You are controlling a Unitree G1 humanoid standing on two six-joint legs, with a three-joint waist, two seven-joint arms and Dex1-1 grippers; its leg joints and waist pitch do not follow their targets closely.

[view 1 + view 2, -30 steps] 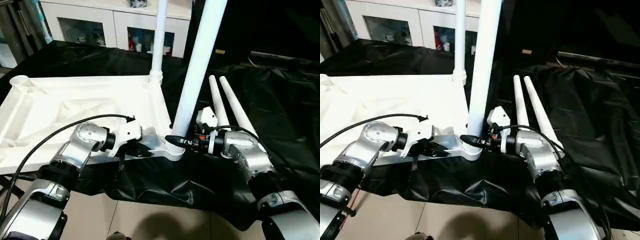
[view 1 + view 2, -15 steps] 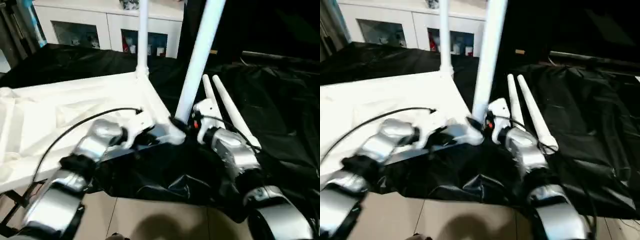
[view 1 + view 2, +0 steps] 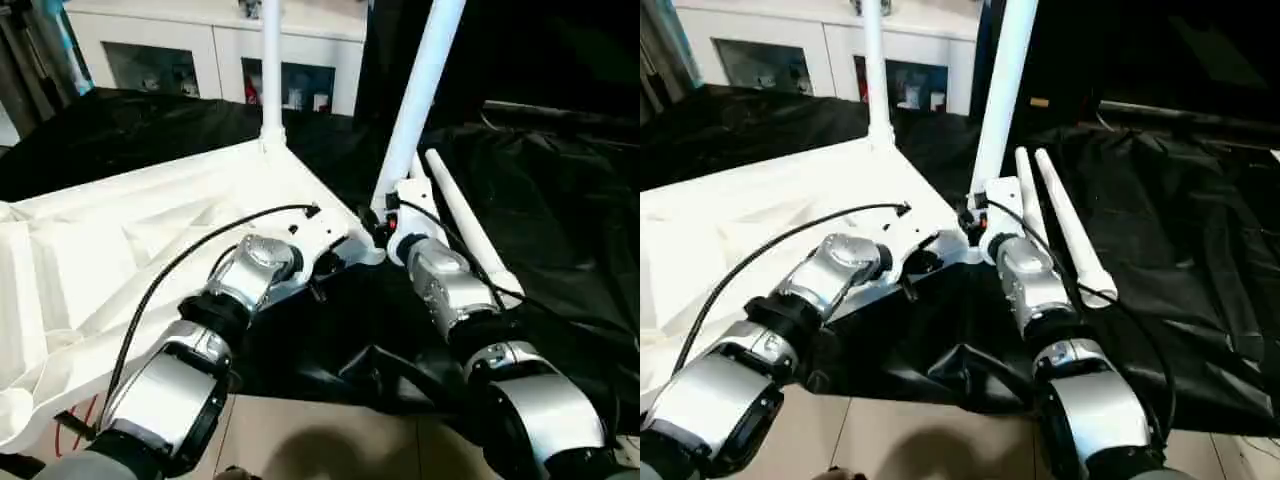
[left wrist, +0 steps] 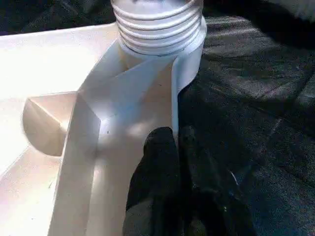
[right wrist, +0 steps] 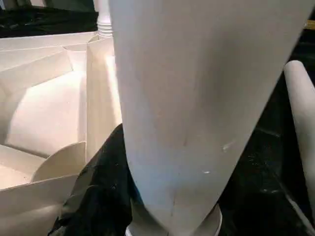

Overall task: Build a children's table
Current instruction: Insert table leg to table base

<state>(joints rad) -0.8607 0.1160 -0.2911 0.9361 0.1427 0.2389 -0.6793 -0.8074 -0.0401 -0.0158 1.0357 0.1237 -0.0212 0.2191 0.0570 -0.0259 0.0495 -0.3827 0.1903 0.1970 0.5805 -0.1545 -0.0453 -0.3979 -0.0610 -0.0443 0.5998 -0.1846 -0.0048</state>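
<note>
**Second leg going into the near corner socket, both grippers at that corner**

The right gripper [image 3: 383, 222] stands closed around the foot of a leaning leg [image 3: 418, 95]; the left gripper [image 4: 178, 147], fingers pressed shut on the rim, braces the upturned table top [image 3: 120, 240] beside the threaded socket [image 4: 157, 27]. Likely risks: the tilted leg cross-threads or pops out, or the top slides on the black cloth [image 3: 560, 230] (it looks slick) and pulls away. One leg [image 3: 270, 70] stands upright at the far corner; two spare legs [image 3: 455, 225] lie just beside the top's right edge. No readable writing or labels.
</note>
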